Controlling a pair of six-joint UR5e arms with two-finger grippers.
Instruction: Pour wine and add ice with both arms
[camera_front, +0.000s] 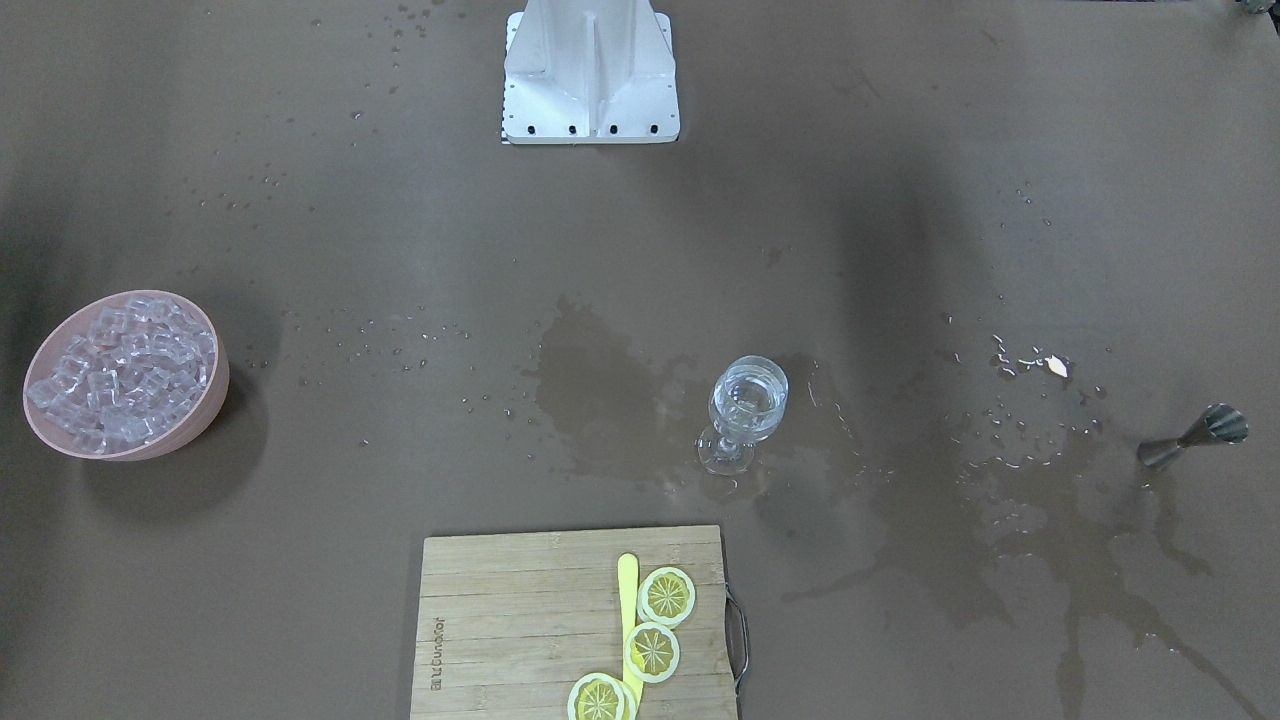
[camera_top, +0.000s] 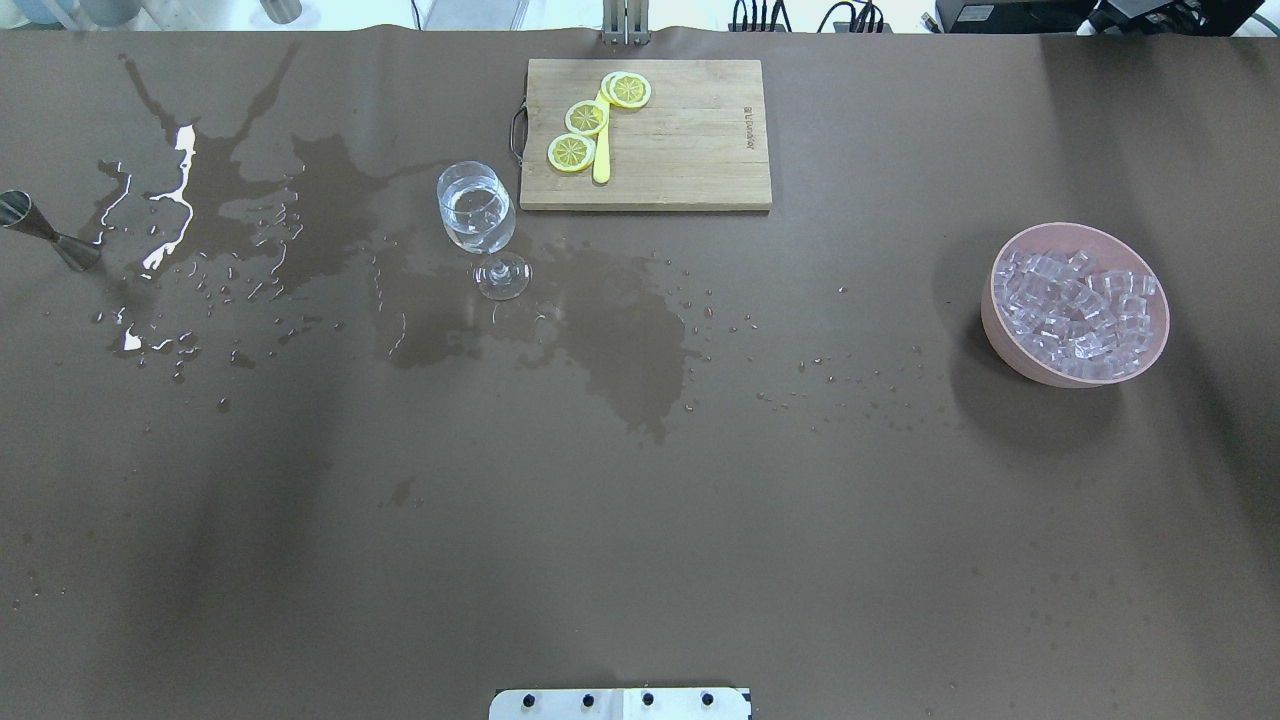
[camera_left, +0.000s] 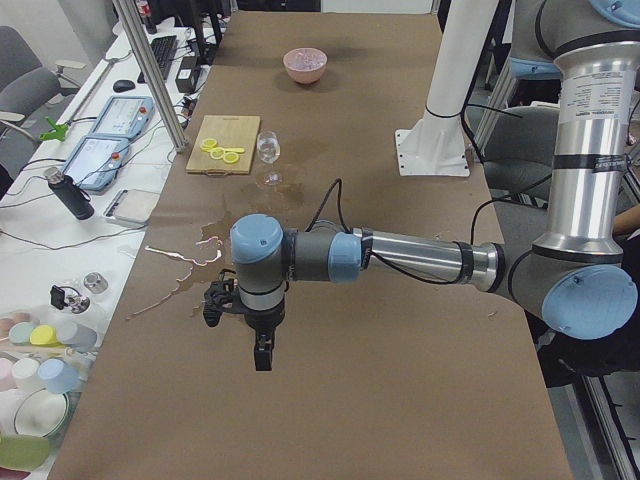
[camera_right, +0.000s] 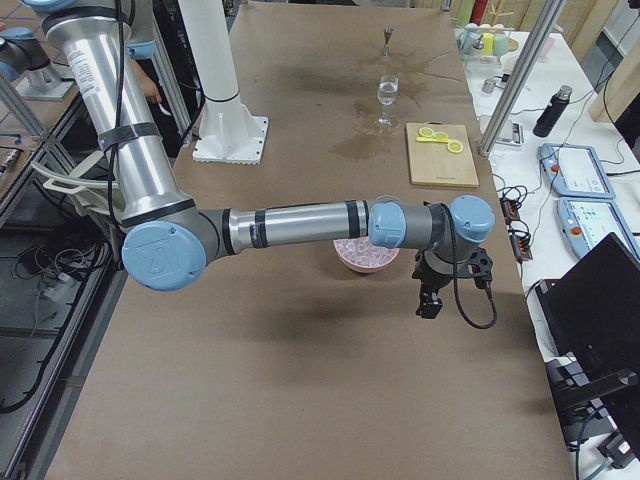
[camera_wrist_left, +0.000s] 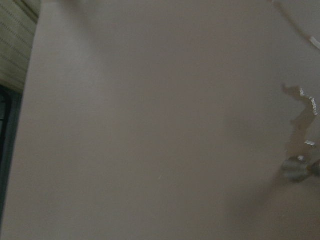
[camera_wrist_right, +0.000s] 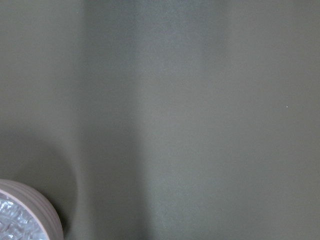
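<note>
A stemmed wine glass (camera_front: 748, 405) stands upright mid-table and holds clear wine (camera_top: 477, 212). A pink bowl (camera_front: 205, 415) full of ice cubes (camera_front: 120, 370) sits far off on the robot's right side; the ice also shows in the overhead view (camera_top: 1080, 305). The left gripper (camera_left: 262, 355) shows only in the exterior left view, hanging above the table near the spill; I cannot tell its state. The right gripper (camera_right: 428, 303) shows only in the exterior right view, just beyond the bowl (camera_right: 365, 260); I cannot tell its state.
A steel jigger (camera_top: 45, 235) stands at the robot's far left amid spilled liquid (camera_top: 180, 200). A wet patch (camera_top: 610, 330) spreads near the glass. A wooden cutting board (camera_top: 690, 140) with lemon slices (camera_top: 585, 118) lies at the far edge. The white base block (camera_front: 590, 75) stands at the robot's side.
</note>
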